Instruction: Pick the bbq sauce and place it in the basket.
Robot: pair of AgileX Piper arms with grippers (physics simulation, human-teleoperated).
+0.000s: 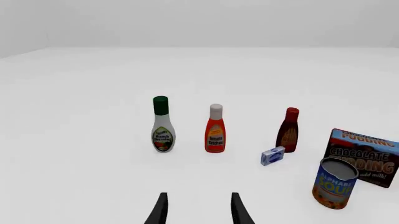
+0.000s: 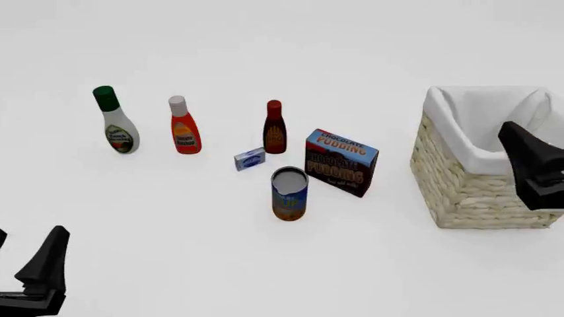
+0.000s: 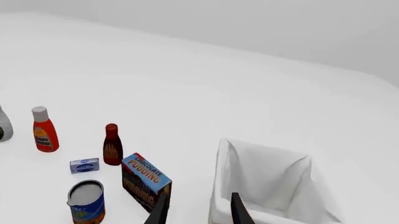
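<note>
The small dark reddish-brown bbq sauce bottle with a red cap is seen upright on the white table, well apart from the large woven wicker basket with white cloth lining; its orange-yellow label is too small to be read. Just beside it are found a small blue-and-white box, a blue box printed "CHOCOLATE PUDDING", a blue-and-orange tin can, an orange-red ketchup bottle and a white green-capped bottle. The fingers of the left gripper and right gripper are shown spread, with nothing held.

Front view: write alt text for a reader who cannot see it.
The bbq sauce stands upright on a white table, third in a row after a ranch bottle and ketchup. A pudding box, can and basket sit rightward.
</note>
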